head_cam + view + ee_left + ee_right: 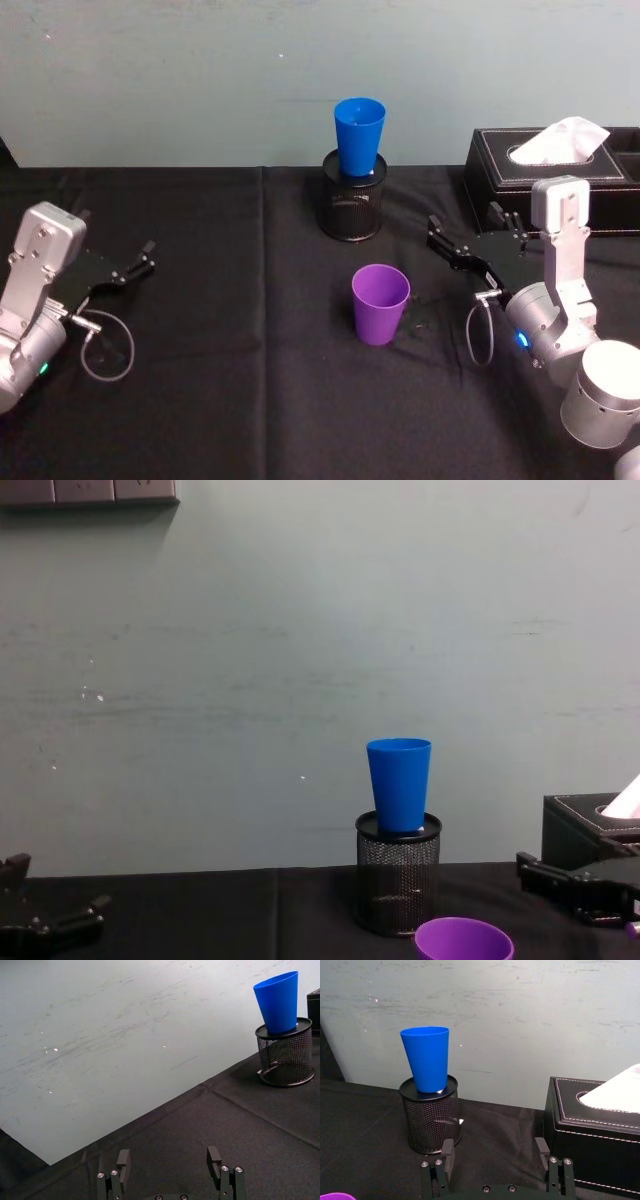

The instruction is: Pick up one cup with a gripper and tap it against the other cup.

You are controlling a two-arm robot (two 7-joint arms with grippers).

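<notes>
Purple cup stands free beside right end effector, its fingers spread and empty.

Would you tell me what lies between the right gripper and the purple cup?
Nothing but bare black tablecloth: in the head view the open right gripper sits beside the purple cup with an unobstructed gap.

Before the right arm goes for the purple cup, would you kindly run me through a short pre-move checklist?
1. Right gripper open: ok.
2. Purple cup upright on the table, nothing touching it: ok.
3. Path from right gripper to purple cup free: ok.
4. Blue cup standing upright on top of the upturned mesh pen holder: ok.
5. Left gripper open, parked away at the left: ok.
6. Tissue box behind the right arm, contact: cannot tell.
</notes>
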